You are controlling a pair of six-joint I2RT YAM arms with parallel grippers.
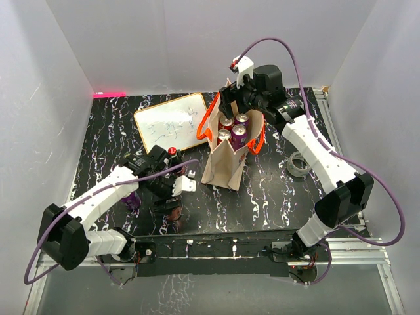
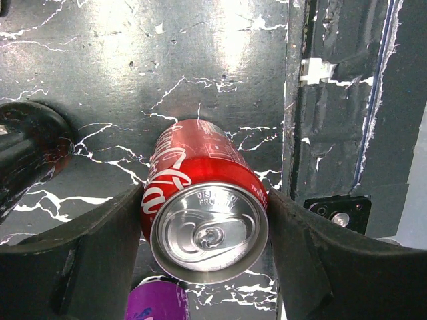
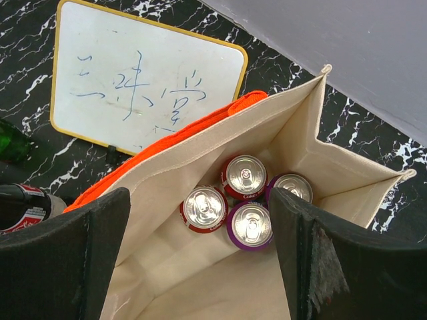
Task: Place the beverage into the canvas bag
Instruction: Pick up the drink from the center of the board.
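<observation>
While four cans (image 3: 249, 225) are sitting in the canvas bag (image 3: 320, 147), the left gripper (image 2: 205, 213) is clasping an unbagged red can (image 2: 200, 150), the right gripper (image 3: 199, 197) gaping.

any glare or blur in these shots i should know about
Left wrist: strong glare on the table above the red can, whose lid is sharp; claw fingers dark and soft. Right wrist: even light, cans in the canvas bag crisp. Top external: pink glow at the back left.

Black marbled table (image 1: 275, 197): canvas bag (image 1: 223, 167), whiteboard (image 1: 170, 123), tape roll (image 1: 298, 164), red can (image 2: 200, 193)
</observation>
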